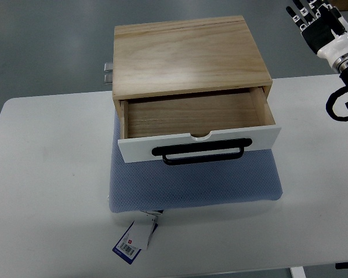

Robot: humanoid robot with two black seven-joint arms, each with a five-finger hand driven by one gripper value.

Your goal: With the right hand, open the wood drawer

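Right hand point(318, 20) raised at top right corner of frame, beyond the table's far edge, fingers extended and relaxed, holding nothing. Its arm enters from the right edge with black cabling below the wrist.

Count: one hand visible, one box point(188, 55), one drawer point(198, 128), one handle point(203, 152), one pad point(194, 182), one table point(46, 191), one bundle of tags point(134, 237).

Drawer: light wood inside, white front panel with a small notch at top centre, black bar handle across the front. It is pulled partly out of the wood box; interior shows nothing in it. Box sits on a blue-grey mesh pad on the white table. Tags lie at the pad's near left corner.

Drawer lies well apart from the hand, down and to the left of it, near table centre. No contact.
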